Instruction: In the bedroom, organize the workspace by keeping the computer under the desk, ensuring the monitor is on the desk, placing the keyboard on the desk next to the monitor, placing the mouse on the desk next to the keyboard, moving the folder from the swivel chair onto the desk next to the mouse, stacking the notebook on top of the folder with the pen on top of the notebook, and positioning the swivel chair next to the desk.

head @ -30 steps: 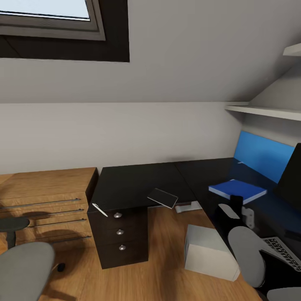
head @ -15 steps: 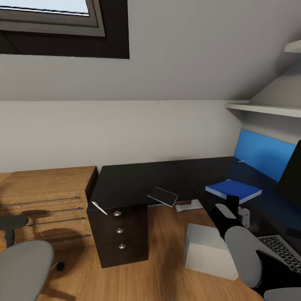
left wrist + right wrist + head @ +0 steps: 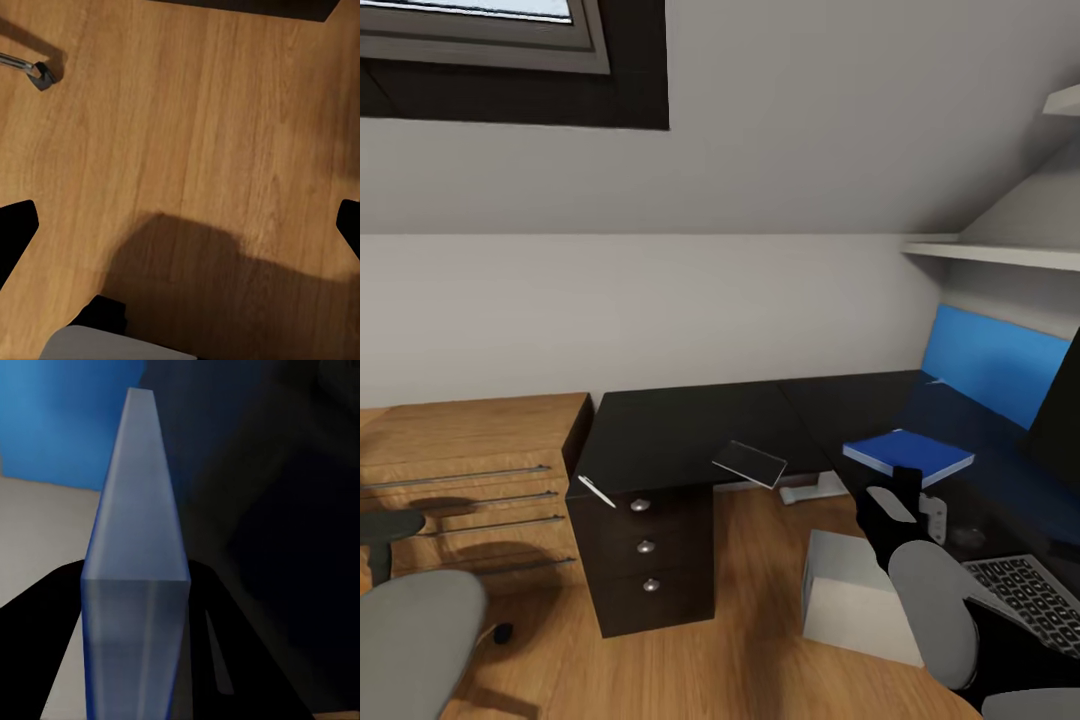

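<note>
Nearest us, our right arm reaches forward at the lower right of the head view, and its gripper (image 3: pixel 905 492) holds the folder (image 3: pixel 908 455) by its near edge. In the right wrist view the folder (image 3: pixel 135 562) stands edge-on between the black fingers (image 3: pixel 45 615), which press against both its faces. The folder lies flat, just above or on the desk (image 3: pixel 690 435); we cannot tell which. Its long axis runs from far left to near right. Just right of our right arm, the keyboard (image 3: pixel 1030 595) lies on the desk near the picture's edge, long axis running away from us. The computer (image 3: pixel 855 600) stands on the wood floor (image 3: pixel 750 650), close against the desk's edge, with its top showing. At the lower left we see the swivel chair's grey seat (image 3: pixel 415 640). In the left wrist view the left gripper (image 3: pixel 180 225) hangs over the floor with its two dark fingertips (image 3: pixel 15 232) at opposite edges, spread wide and empty. Further off, a white pen (image 3: pixel 598 491) lies at the desk's front left corner above the drawers (image 3: pixel 647 548), pointing near right. The notebook (image 3: pixel 749 464), dark and thin, overhangs the desk's inner edge. The monitor (image 3: pixel 1060 410) shows as a dark slab at the right edge. Left of the desk stands a light-wood cabinet (image 3: pixel 470 470).
</note>
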Controlling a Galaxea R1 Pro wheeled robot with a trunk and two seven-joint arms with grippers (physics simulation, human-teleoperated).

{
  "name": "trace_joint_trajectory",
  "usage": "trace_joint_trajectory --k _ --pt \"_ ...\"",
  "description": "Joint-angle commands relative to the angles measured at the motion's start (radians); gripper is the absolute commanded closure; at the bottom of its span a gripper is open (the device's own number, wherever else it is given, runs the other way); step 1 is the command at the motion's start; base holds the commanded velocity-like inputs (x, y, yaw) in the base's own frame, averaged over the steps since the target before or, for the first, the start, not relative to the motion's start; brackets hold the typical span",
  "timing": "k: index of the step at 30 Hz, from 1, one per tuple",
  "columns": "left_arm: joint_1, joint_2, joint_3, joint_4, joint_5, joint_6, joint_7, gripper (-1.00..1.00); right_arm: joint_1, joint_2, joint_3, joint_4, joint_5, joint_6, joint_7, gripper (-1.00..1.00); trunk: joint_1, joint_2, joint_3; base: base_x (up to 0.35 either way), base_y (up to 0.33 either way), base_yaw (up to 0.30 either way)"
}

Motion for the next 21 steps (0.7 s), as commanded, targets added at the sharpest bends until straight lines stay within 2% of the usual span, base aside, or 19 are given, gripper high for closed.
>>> trace_joint_trajectory --k 1,13,21 --pt "-0.001 0.001 -0.006 0.0 0.01 -0.007 0.006 -1.0 0.0 0.001 0.0 -0.002 0.003 -0.002 -0.006 1.0 0.004 -0.008 -0.004 0.0 0.0 0.0" --pt "-0.001 0.001 -0.007 0.0 0.01 -0.007 0.006 -1.0 0.0 -0.004 0.0 0.004 0.004 -0.002 -0.006 1.0 0.05 -0.092 -0.042 0.0 0.0 0.0" --pt "-0.001 0.002 -0.006 0.001 0.012 -0.006 0.006 -1.0 0.0 -0.004 0.0 0.003 0.004 -0.002 -0.006 1.0 0.05 -0.092 -0.042 0.0 0.0 0.0"
